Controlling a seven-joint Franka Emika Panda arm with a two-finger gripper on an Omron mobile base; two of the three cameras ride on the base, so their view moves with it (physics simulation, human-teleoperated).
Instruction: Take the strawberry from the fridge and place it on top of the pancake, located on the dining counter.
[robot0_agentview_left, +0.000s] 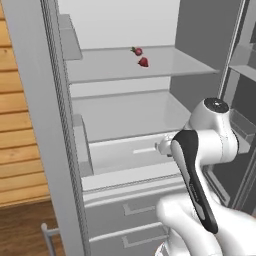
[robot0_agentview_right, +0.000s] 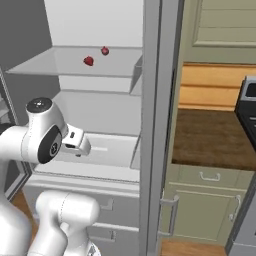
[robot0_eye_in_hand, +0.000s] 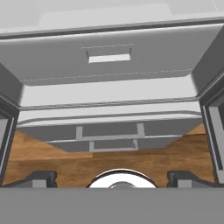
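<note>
Strawberry (robot0_agentview_left: 143, 62) picking has not begun yet: the fruit lies on an upper shelf (robot0_agentview_left: 165, 67) inside the fridge (robot0_agentview_left: 35, 125), whose doors stand open. A second small red item (robot0_agentview_left: 137, 51) sits just behind it on the same shelf, nearer the back wall; it looks like another berry, though it is too small to tell for sure. From the right base view the two red things show on that shelf too, with nothing touching them.

Below them, the arm is folded low in front of the fridge, and the gripper (robot0_eye_in_hand: 111, 178) is at the height of the lower compartment, well below the shelf with the fruit. In the hand view the camera looks down over the pale bin front, the lower drawers (robot0_eye_in_hand: 109, 139) and the wooden floor (robot0_eye_in_hand: 48, 159). The finger tips (robot0_eye_in_hand: 41, 178) stand far apart at the two bottom corners with nothing between them, so the jaws are wide open and empty.

So the opening of the fridge counts as done, as far as the pictures tell. Everything else is left, by my judgement: raising the hand to the upper shelf, closing on the berry, drawing it out, driving to the dining counter and setting it on the pancake.
</note>
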